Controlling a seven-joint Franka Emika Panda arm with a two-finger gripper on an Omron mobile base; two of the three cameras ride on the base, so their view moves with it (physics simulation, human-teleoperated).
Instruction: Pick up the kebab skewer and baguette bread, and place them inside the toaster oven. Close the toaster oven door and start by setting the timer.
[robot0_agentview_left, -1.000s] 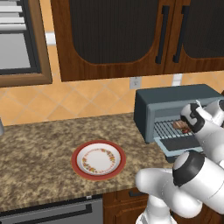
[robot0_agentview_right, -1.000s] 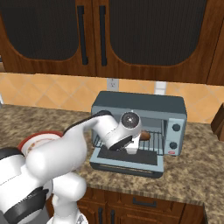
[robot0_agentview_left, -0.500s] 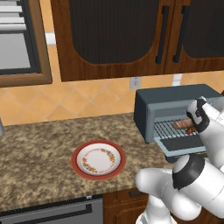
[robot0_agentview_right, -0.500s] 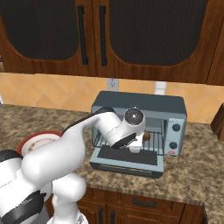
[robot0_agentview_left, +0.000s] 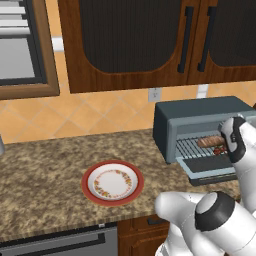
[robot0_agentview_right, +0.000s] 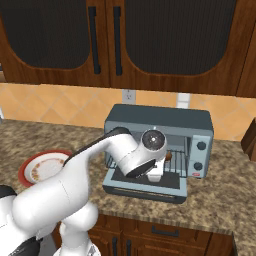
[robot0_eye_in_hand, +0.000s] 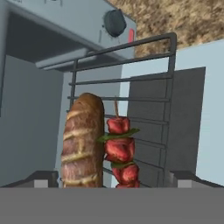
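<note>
- The baguette bread and kebab skewer lie side by side on the wire rack inside the toaster oven.
- The gripper hovers over them, jaws spread wide, holding nothing.
- The toaster oven door hangs open. It is rigid and hinged; push up at its front edge.
- The knob is small and probably stiff; pinch it across its sides.

Brown scored baguette bread, red-chunked kebab skewer, blue-grey toaster oven.
</note>
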